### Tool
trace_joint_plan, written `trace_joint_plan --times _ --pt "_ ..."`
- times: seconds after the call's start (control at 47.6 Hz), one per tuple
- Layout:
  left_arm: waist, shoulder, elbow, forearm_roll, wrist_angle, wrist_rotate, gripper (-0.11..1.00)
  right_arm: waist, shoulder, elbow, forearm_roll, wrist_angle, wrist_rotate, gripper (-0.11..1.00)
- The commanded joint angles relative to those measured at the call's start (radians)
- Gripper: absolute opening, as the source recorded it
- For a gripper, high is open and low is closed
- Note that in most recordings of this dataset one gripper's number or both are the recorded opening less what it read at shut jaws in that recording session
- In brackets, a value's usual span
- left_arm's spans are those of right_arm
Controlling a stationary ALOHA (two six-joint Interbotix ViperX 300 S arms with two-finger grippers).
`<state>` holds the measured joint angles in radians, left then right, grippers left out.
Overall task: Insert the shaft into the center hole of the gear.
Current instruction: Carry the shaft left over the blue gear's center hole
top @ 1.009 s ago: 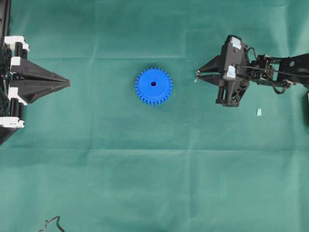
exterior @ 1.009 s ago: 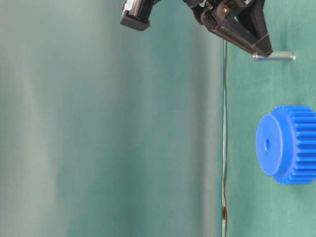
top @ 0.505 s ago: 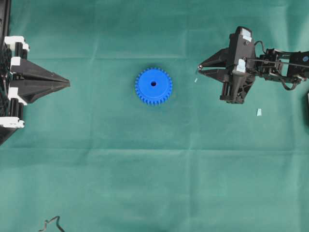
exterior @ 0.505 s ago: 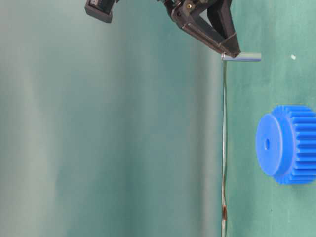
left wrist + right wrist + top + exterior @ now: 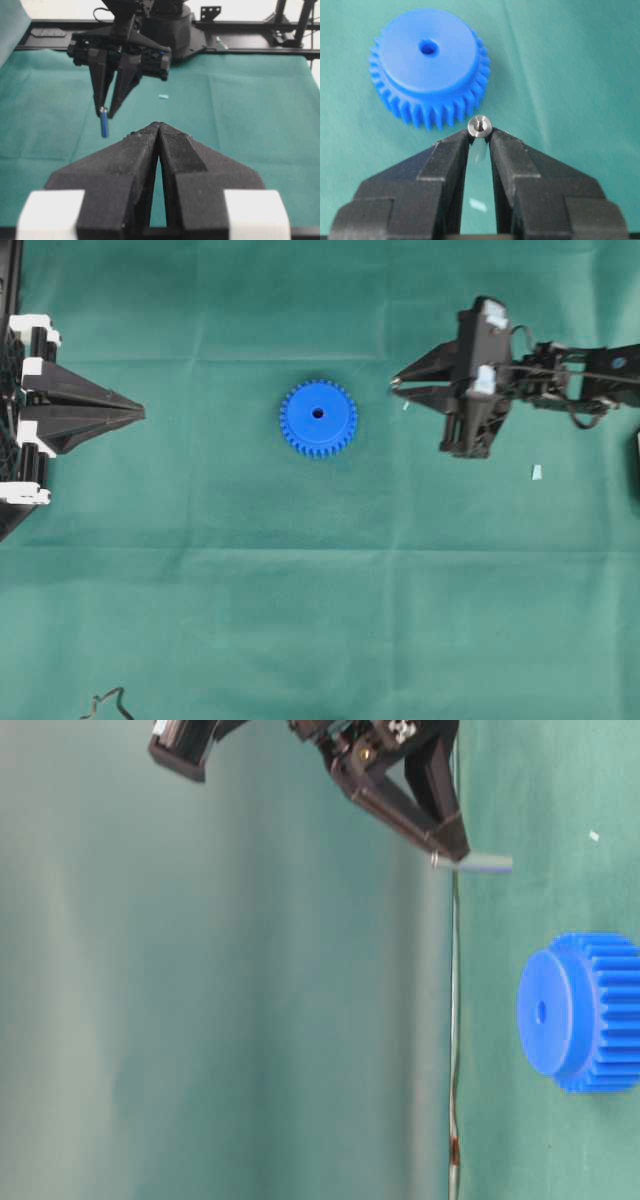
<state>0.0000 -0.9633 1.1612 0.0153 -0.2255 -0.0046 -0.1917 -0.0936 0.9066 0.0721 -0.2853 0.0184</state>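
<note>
The blue gear (image 5: 318,418) lies flat on the green cloth with its center hole (image 5: 318,413) facing up. It also shows in the table-level view (image 5: 580,1012) and the right wrist view (image 5: 427,65). My right gripper (image 5: 395,388) is shut on the shaft (image 5: 480,126) and holds it upright above the cloth, to the right of the gear. The shaft hangs below the fingertips in the table-level view (image 5: 475,863). My left gripper (image 5: 140,412) is shut and empty at the left edge, far from the gear.
Small pale scraps lie on the cloth, one under the right gripper (image 5: 405,406) and one farther right (image 5: 536,472). A thin cable (image 5: 105,700) lies at the bottom left. A black frame (image 5: 240,40) stands behind the right arm.
My right gripper has lifted the shaft off the cloth and then moved a little toward the gear. The left arm and the gear have not moved.
</note>
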Motion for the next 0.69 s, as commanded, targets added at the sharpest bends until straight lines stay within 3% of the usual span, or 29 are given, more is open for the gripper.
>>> trace_joint_plan --times 0.0,0.315,0.673 --pt "0.002 0.009 -0.023 0.003 -0.005 -0.002 0.00 0.015 0.020 -0.069 0.002 0.000 0.002 0.16" --pt "0.002 0.009 -0.023 0.003 -0.005 -0.003 0.00 0.048 0.140 -0.252 -0.002 0.055 -0.002 0.16" --pt "0.002 0.009 -0.023 0.003 -0.005 -0.003 0.00 0.049 0.163 -0.272 0.000 0.058 -0.002 0.16"
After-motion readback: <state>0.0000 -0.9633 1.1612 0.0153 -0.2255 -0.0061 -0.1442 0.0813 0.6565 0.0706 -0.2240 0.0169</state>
